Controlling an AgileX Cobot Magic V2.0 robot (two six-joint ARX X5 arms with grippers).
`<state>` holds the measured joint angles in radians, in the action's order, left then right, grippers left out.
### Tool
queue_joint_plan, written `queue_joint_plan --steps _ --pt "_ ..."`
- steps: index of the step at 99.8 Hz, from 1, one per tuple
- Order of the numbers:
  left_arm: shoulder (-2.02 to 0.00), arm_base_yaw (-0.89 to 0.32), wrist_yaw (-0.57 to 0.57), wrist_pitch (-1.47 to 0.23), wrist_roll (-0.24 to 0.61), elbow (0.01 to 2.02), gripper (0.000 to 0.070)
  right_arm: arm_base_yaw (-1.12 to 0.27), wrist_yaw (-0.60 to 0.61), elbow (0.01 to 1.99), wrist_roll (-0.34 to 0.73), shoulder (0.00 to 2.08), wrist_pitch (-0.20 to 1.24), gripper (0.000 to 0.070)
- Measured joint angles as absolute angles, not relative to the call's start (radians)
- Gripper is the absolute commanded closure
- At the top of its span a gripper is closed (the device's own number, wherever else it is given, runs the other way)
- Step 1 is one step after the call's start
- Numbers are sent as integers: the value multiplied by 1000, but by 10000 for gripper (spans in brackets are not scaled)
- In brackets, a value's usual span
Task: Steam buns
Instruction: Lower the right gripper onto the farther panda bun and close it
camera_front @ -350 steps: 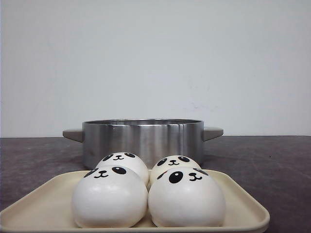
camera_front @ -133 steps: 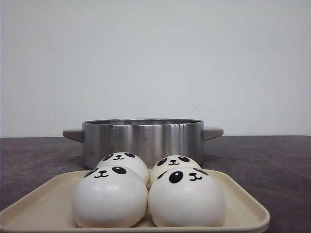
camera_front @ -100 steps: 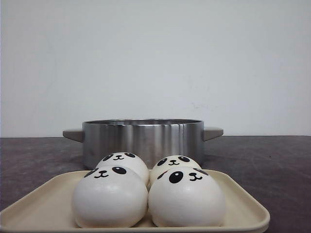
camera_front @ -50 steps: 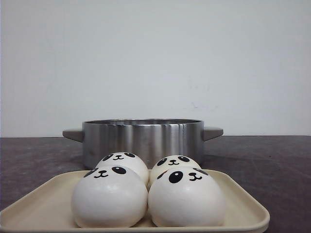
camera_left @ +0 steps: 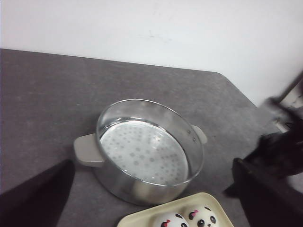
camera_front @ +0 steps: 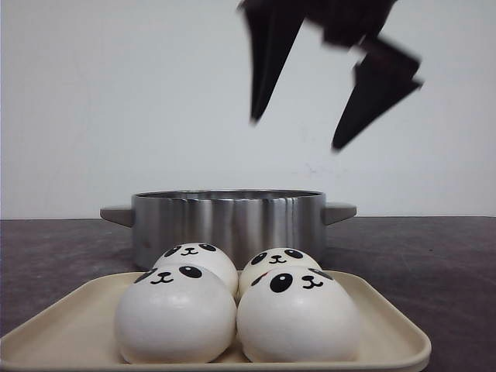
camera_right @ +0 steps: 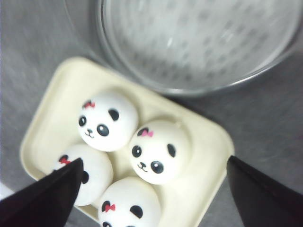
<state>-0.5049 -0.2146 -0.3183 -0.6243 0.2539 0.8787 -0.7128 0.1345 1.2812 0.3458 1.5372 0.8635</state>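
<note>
From the front I see four panda buns sitting close together on a cream tray. Two are at the front and two are behind them, and they touch each other. Right behind the tray stands a shiny metal pot with a grey handle on each side. All of it rests on a dark table. High above the pot hangs my right gripper. Its two dark fingers point down, are spread far apart, and have nothing between them. It looks blurry.

In my left wrist view I look down into the pot. It has a white plate full of little holes at the bottom, and no buns are in it. The tray peeks in at the edge, just beside the pot, with the tops of two buns on it. My left gripper has its fingers wide apart, one dark tip at each side of the view, and it is holding nothing.

In my right wrist view I see all four buns packed on the tray. Each has a little red bow near one ear. The pot is just beside the tray. My right gripper's fingers are spread far apart, with the buns showing between them, well below the tips.
</note>
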Motion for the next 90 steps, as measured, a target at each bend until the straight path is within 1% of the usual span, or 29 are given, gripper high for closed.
queue_joint_plan --steps 9,33,53,56,60,65,70,75,76,90 --pt "-505 -228 -318 -624 254 879 0 -717 133 1281 349 1608 863 163" --pt "-505 -259 -318 -624 254 879 0 -714 131 1281 368 1777 861 165" --pt "-505 -267 -318 -624 254 879 0 -714 166 1287 381 1823 834 169" --pt "-505 -267 -318 -624 254 879 0 -714 173 1288 384 1830 832 179" --pt "-505 -267 -318 -624 253 879 0 -714 182 1288 391 1839 829 226" --pt "-505 -267 -318 -624 253 879 0 -715 189 1289 398 1847 826 334" --pt "-505 -267 -318 -624 254 879 0 -718 197 1289 400 1850 825 487" --pt "-505 -267 -318 -624 254 879 0 -720 203 1290 401 1850 824 684" --pt "-505 -267 -318 -624 254 879 0 -720 203 1290 401 1850 824 700" --pt "-505 -267 -318 -624 254 879 0 -730 194 1290 400 1852 816 691"
